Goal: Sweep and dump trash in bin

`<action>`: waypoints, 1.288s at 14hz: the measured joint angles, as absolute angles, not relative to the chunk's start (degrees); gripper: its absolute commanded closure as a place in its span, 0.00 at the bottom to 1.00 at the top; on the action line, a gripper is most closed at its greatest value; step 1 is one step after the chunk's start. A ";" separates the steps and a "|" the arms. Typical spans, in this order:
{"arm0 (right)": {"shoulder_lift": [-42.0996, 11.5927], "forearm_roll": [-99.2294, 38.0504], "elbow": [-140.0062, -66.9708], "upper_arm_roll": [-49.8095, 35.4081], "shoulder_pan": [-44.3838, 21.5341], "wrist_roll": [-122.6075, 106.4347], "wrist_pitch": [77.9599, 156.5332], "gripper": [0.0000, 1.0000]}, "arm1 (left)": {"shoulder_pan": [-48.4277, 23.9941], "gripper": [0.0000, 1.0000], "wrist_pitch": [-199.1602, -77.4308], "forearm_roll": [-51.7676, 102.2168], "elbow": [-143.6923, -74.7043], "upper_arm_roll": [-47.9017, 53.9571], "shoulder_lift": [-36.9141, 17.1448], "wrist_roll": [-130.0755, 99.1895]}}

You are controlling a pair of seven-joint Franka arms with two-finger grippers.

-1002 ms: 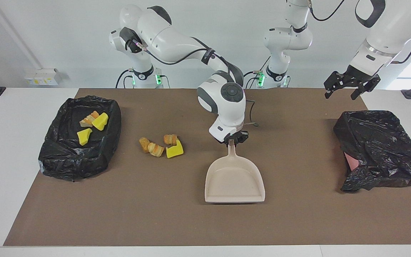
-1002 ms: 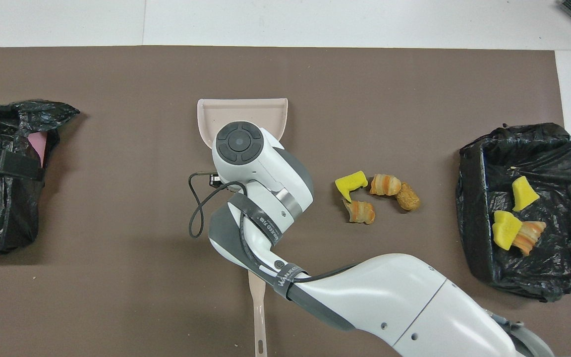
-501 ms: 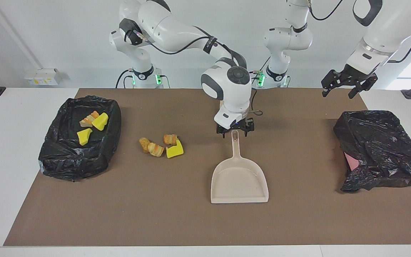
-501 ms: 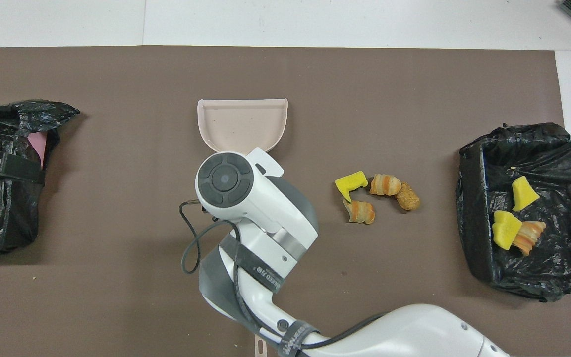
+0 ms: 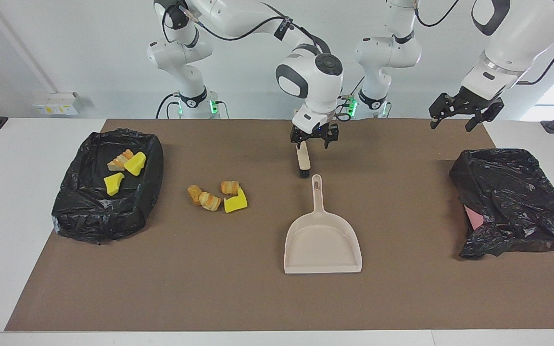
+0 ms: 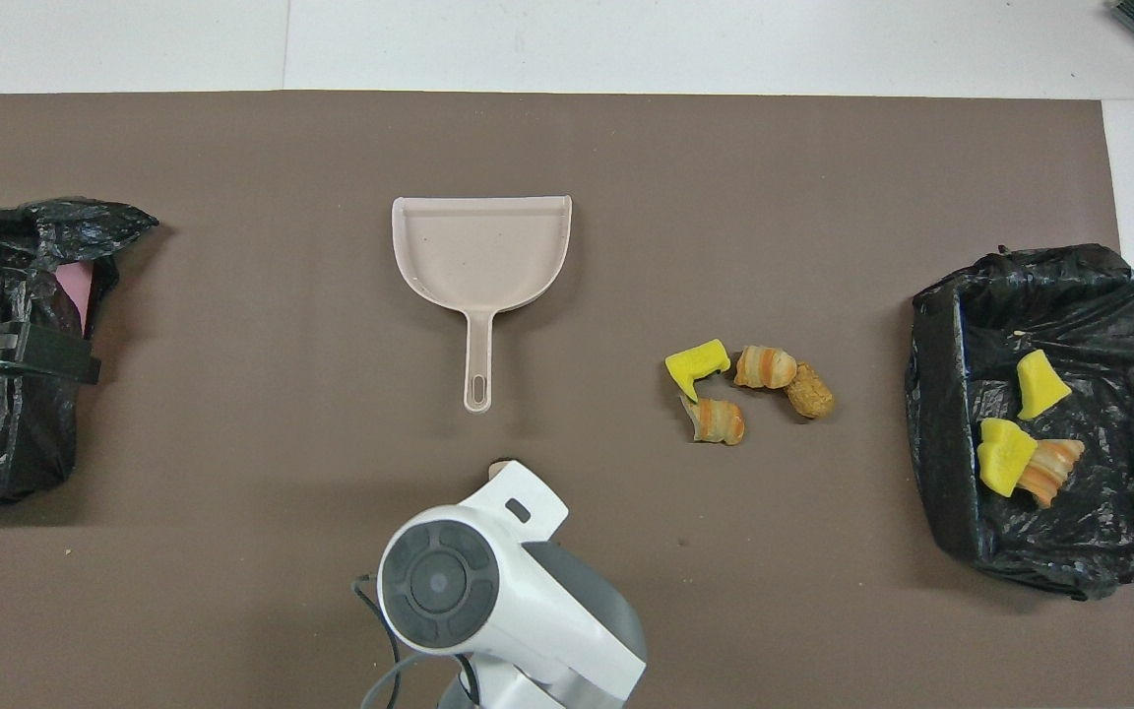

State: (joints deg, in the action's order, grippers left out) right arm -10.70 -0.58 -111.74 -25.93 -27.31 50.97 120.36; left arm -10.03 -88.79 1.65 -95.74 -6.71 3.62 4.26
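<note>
Hovering, jaws released and holding nothing: right gripper (image 5: 313, 142), low over the brush (image 5: 303, 162), which lies on the mat (image 5: 238, 298) with its dark bristle end toward the dustpan. I cannot tell whether a fingertip touches the brush handle.

- Left gripper (image 5: 459, 113): jaws spread, empty, raised over the crumpled black bag (image 5: 512, 202) at the left arm's end of the table; this arm waits.
- Dustpan (image 5: 322, 242): flat on the mat, empty, handle pointing toward the robots, its tip near the brush but apart from it.
- Loose trash (image 5: 217, 196): four pieces in a cluster on the mat, between the dustpan and the bin.
- Binned trash (image 5: 124, 169): three pieces lying inside the bin (image 5: 80, 211), at the right arm's end.

Step in hand, as I judge it: partway through, tools lying free, a further sweep due.

Next move calls for: lowering onto the brush handle and closing squarely across it, and bringing the pan's open edge beside the cluster.

Arm pose: right arm reaches out from its base with the elbow high, wrist pointing steeply down.
</note>
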 measured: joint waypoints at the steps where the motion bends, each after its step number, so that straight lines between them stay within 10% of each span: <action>1: -8.49 -1.66 -116.25 -25.96 -27.86 50.96 123.88 0.00 | -10.77 0.00 -90.43 1.67 -96.85 -6.62 3.59 4.26; 7: -2.82 -6.16 -129.59 -25.99 -31.66 48.97 131.29 0.00 | -17.60 0.00 -103.83 2.86 -103.48 -6.42 0.79 0.46; 9: -2.25 -6.49 -130.43 -25.99 -32.20 48.93 131.30 0.31 | -21.10 0.00 -108.15 3.01 -103.66 -6.30 -2.29 -4.90; 10: -1.94 -6.74 -131.03 -25.99 -32.23 48.81 131.30 0.72 | -22.85 0.00 -110.21 3.01 -103.64 -6.28 -3.97 -7.48; 11: -1.79 -6.83 -131.55 -25.99 -32.23 48.66 131.31 0.92 | -24.46 0.00 -112.23 3.01 -103.50 -6.27 -5.78 -9.81; 18: -1.32 -7.53 -131.75 -25.70 -32.08 48.63 131.65 1.00 | -32.75 0.00 -118.04 3.01 -97.59 -6.26 -17.77 -19.99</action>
